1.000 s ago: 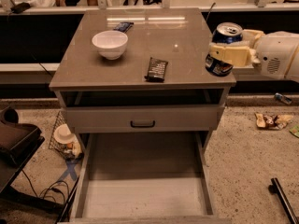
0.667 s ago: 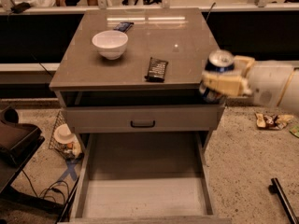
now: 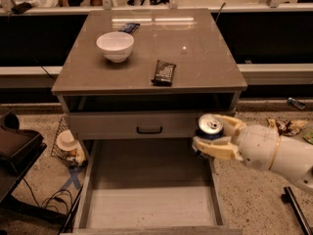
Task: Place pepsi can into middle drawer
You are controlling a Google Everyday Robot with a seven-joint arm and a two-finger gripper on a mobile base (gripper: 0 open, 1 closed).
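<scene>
your gripper hangs at the right wall of the drawer, fingers pinching the can just above that edge. let go here and the can may strike the thin wall and topple outside; shift left first

Grey counter: smooth, semi-gloss, light streaks near back edge. White bowl: glossy, ceramic-like. Dark bar: shiny wrapper. Cream tool, below front right corner: smooth plastic, clasped on can, which has a bright metal lid and blue painted wall. Open drawer: matt pale grey floor.
</scene>
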